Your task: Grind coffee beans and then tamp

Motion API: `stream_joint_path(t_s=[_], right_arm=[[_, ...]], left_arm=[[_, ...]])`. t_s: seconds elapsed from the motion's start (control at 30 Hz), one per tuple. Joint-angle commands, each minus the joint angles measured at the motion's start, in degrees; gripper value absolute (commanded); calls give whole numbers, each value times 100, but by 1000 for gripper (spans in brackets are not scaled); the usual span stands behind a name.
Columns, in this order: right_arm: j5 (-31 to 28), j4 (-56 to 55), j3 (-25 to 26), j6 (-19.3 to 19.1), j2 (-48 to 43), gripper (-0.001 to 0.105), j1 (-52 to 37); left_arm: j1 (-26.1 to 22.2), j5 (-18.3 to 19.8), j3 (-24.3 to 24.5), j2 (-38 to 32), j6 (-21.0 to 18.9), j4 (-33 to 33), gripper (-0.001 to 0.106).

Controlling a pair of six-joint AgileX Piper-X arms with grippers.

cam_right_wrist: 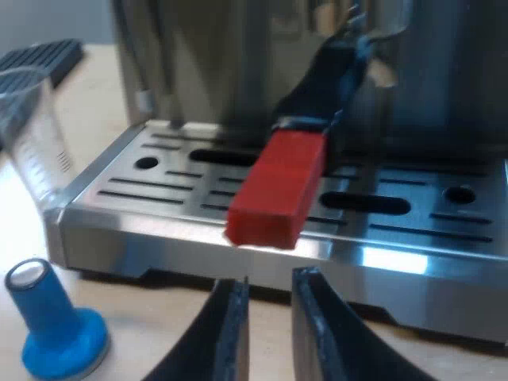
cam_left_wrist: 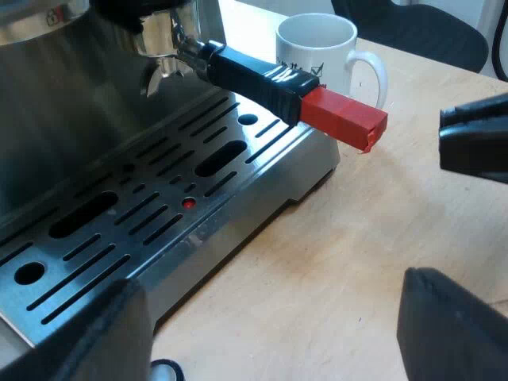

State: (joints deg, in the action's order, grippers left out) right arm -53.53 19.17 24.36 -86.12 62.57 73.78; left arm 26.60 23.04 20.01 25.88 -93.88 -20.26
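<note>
The metal holder [cam_left_wrist: 159, 36] is locked into the espresso machine's front [cam_left_wrist: 71, 103], and its dark handle [cam_left_wrist: 254, 75] ends in red [cam_left_wrist: 345, 117] over the edge of the drip tray [cam_left_wrist: 143, 214]. My left gripper [cam_left_wrist: 270, 317] is open and empty, low over the table beside the tray. My right gripper [cam_right_wrist: 268, 290] sits just short of the red end [cam_right_wrist: 278, 186] and slightly below it; its fingers [cam_right_wrist: 230, 333] stand a narrow gap apart with nothing between them. It also appears as a dark shape [cam_left_wrist: 476, 147] near the red end. A blue tamper [cam_right_wrist: 55, 333] stands on the table.
A white mug [cam_left_wrist: 317, 48] stands on the wooden table [cam_left_wrist: 333, 262] behind the handle. A clear measuring glass [cam_right_wrist: 32, 135] stands by the drip tray's corner [cam_right_wrist: 71, 210], close to the tamper. A dark chair [cam_left_wrist: 421, 28] is beyond the table.
</note>
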Motion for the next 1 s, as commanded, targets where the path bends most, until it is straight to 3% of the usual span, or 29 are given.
stream_joint_path(t_s=[0.03, 0.1, 0.47, 1.0], right_arm=[[-73, 59, 9, -70, 2, 9, -17], [-71, 74, 9, -70, 2, 0, -17], [-16, 257, 9, -70, 33, 0, -17], [-283, 1559, 9, -275, 1012, 0, -21]], left_arm=[[24, 42, 15, -3, 37, 93, 66], [24, 42, 15, -3, 37, 93, 66], [24, 42, 15, -3, 37, 93, 66], [24, 42, 15, -3, 37, 93, 66]])
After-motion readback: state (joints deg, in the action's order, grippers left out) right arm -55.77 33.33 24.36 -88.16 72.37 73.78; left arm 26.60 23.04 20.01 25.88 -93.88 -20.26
